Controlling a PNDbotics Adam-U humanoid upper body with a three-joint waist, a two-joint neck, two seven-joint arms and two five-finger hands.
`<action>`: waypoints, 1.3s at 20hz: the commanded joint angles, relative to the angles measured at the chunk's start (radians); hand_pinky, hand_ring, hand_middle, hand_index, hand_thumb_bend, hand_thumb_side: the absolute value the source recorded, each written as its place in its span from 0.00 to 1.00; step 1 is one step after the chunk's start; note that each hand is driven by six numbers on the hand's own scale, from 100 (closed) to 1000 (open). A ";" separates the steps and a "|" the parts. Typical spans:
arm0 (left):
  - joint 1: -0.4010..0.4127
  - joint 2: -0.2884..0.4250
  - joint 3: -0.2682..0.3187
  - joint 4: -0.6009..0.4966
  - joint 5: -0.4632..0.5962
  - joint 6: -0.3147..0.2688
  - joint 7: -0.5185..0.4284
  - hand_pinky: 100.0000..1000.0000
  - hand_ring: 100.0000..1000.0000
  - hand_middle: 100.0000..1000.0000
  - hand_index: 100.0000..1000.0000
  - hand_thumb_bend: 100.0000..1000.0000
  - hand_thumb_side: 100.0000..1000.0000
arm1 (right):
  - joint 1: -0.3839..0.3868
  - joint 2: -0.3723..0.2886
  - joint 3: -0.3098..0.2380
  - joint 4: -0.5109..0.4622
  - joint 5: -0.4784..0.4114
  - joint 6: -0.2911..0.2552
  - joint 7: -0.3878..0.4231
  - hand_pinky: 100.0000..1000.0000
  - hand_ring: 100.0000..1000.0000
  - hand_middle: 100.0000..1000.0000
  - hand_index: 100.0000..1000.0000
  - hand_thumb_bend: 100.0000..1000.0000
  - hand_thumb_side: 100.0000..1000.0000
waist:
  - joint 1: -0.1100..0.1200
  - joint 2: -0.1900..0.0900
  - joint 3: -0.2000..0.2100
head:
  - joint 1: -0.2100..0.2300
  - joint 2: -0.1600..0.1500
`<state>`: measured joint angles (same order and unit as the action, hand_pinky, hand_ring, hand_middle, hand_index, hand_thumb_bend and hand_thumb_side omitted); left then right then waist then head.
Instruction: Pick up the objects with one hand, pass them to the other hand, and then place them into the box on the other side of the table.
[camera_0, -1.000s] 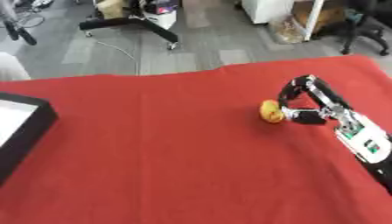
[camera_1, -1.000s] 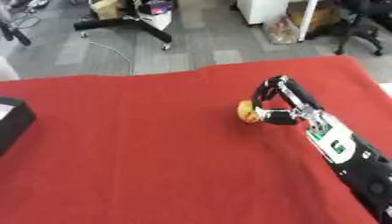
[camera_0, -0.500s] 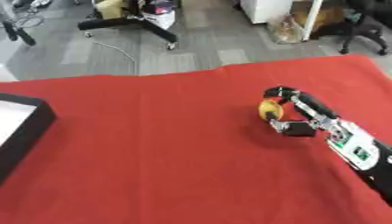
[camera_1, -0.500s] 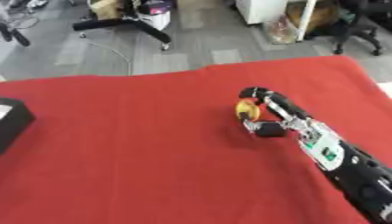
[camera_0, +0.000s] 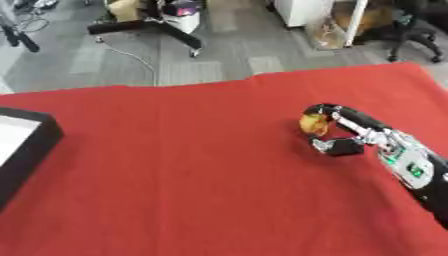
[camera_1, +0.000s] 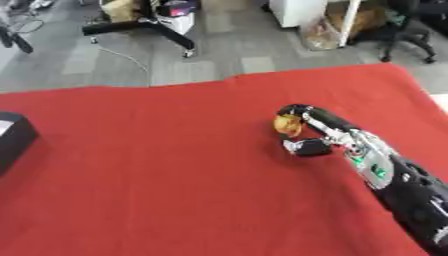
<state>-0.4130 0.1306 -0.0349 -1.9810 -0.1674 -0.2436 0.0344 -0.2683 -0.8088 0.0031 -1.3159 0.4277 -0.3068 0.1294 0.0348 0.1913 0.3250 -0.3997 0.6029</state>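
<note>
right hand (camera_0: 343, 131) lies on the red table cloth (camera_0: 175, 175), reaching in from the table's right side, its fingers (camera_0: 322, 109) curled over the far side of a small yellow-orange object (camera_0: 312, 123) and its thumb (camera_0: 329, 146) bent in just near of it, so the object sits within the curl; whether it is lifted off the cloth cannot be told. black box (camera_0: 22, 145) with a pale inside stands at the table's left edge, well apart from the hand and object.
</note>
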 joint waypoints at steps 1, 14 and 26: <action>-0.015 0.015 0.000 -0.019 0.003 -0.004 0.002 0.45 0.47 0.48 0.73 0.35 0.60 | -0.007 -0.034 -0.015 0.004 0.030 0.025 -0.015 0.73 0.84 0.80 0.83 0.00 0.21 | 0.011 0.003 -0.002 | -0.003 -0.016; -0.014 0.014 0.000 -0.019 0.004 -0.006 0.004 0.44 0.46 0.48 0.73 0.34 0.60 | -0.004 -0.028 -0.024 -0.001 0.124 0.128 -0.217 0.59 0.66 0.37 0.24 0.00 0.00 | 0.010 0.002 -0.003 | -0.005 -0.016; -0.002 0.011 0.016 -0.019 -0.006 0.002 0.022 0.44 0.46 0.47 0.72 0.33 0.60 | 0.018 -0.038 -0.047 -0.059 0.021 0.123 -0.354 0.50 0.60 0.30 0.14 0.00 0.00 | 0.010 -0.004 -0.018 | -0.008 -0.007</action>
<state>-0.4082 0.1307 -0.0287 -1.9810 -0.1706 -0.2421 0.0485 -0.2433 -0.8063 -0.0240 -1.3433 0.4658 -0.1825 -0.2134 0.0348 0.1919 0.3071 -0.4044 0.5999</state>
